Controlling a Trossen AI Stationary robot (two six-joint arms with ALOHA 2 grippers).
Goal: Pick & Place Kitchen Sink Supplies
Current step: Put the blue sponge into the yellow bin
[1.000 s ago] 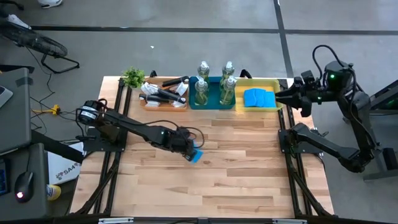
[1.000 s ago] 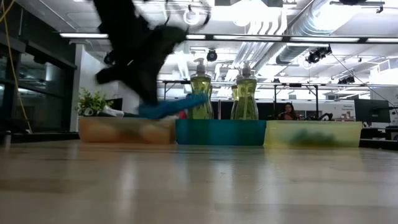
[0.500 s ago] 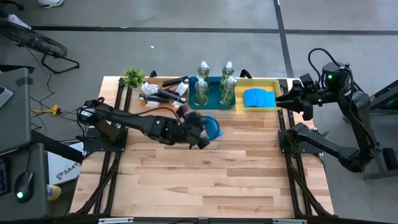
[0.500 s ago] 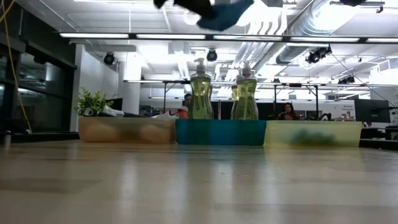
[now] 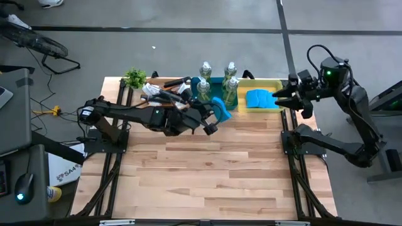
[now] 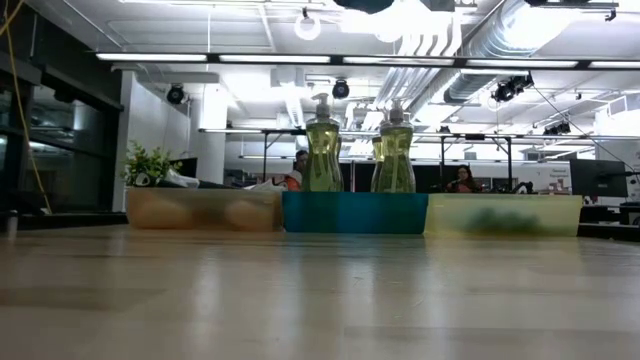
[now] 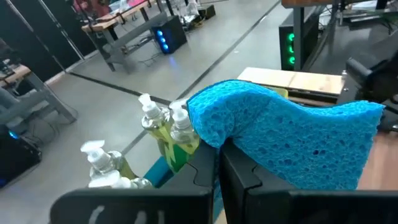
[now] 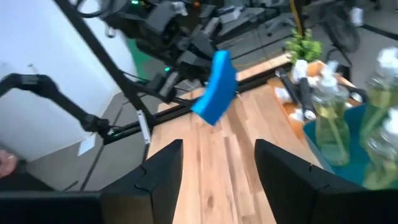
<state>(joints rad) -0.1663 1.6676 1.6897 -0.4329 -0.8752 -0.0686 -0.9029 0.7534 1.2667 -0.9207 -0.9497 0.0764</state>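
Blue sponge (image 5: pixel 220 109) is pinched in the left gripper (image 5: pixel 212 117), carried in the air near the bench's (image 5: pixel 207 169) far edge, just in front of the teal tray (image 5: pixel 215 100) of bottles (image 5: pixel 230 91); the yellow tray (image 5: pixel 260 108), at the far right corner, already holds more sponges (image 5: pixel 261 98). From above, the sensible line is to carry on rightward over that tray's near rim, staying high enough to miss the bottle tops, and let go only once the sponge sits squarely above the pile. The right gripper (image 5: pixel 284 100) hangs off the bench's right edge beside the yellow tray, fingers spread and holding nothing; it crowds that side, so I would come in from the near side, where the wood is bare. At table height the three trays line the far edge, the brush tray (image 6: pixel 200 209) leftmost, and nothing stands on the near boards. The left wrist view shows the sponge bent over the shut fingers, so it may spring when freed. The right wrist view shows the sponge aloft above the open planks.
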